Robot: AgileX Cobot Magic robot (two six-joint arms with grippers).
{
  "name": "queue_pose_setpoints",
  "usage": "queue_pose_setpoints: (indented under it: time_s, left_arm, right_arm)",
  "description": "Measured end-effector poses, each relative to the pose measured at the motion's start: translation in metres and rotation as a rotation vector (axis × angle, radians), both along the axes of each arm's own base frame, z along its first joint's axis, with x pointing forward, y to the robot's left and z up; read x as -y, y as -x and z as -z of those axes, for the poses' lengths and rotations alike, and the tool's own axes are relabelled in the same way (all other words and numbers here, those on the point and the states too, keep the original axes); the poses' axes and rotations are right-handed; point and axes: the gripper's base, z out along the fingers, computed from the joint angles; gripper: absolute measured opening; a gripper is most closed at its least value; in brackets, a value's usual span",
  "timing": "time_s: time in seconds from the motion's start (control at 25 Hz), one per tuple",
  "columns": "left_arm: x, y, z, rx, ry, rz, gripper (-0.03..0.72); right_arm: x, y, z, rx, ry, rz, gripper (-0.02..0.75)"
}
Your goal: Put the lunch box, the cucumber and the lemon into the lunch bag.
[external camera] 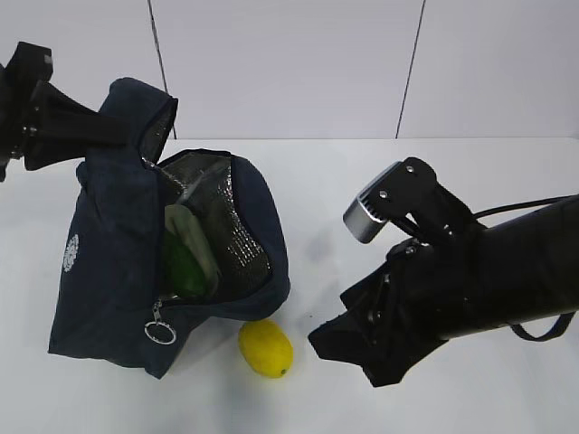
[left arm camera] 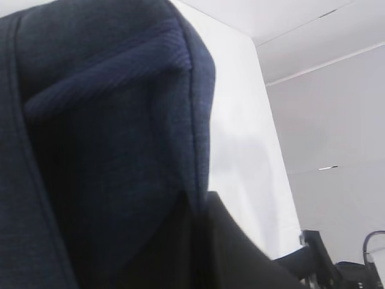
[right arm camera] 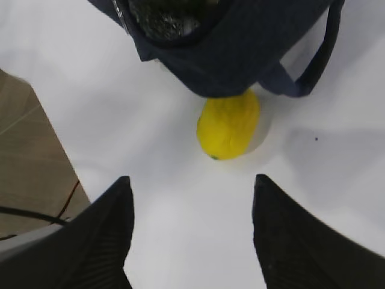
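Note:
The navy lunch bag (external camera: 109, 262) stands open on the left, its silver lining showing. Inside it sit the lunch box with its pale green lid (external camera: 192, 237) and the dark green cucumber (external camera: 181, 268). The yellow lemon (external camera: 265, 348) lies on the table just in front of the bag. My left gripper (external camera: 119, 129) is shut on the bag's upper flap and holds it up; navy fabric (left arm camera: 108, 150) fills the left wrist view. My right gripper (external camera: 327, 345) is open and empty, low, just right of the lemon. In the right wrist view the lemon (right arm camera: 228, 125) lies beyond the spread fingers (right arm camera: 111, 232).
The bag's zipper ring pull (external camera: 160, 331) hangs at its front corner. A bag handle loop (right arm camera: 313, 69) lies on the table beside the lemon. The white table (external camera: 425, 181) ends at a white wall behind. The table edge and floor (right arm camera: 24, 150) show at left in the right wrist view.

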Motion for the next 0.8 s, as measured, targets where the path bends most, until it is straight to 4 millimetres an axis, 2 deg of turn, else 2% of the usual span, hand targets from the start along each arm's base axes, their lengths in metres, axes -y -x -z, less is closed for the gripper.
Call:
queue_pose_setpoints:
  time_s: [0.16,0.36,0.52,0.8]
  left_arm:
    - [0.001,-0.001,-0.001,-0.001,0.023,-0.009,-0.007]
    - [0.001,-0.002,-0.003,-0.005,0.054,-0.024,-0.007]
    - [0.001,-0.004,-0.005,0.004,0.081,-0.053,-0.007]
    - [-0.004,-0.012,-0.007,0.014,0.105,-0.161,-0.007]
  right_arm:
    - [-0.009,-0.01,0.011,0.01,-0.068,0.013,0.475]
    - [-0.019,-0.023,0.045,-0.047,-0.1,0.039,0.475]
    - [-0.025,-0.026,0.062,-0.057,-0.13,0.0,0.475]
    - [-0.031,-0.036,0.059,0.055,-0.133,-0.078,0.475]
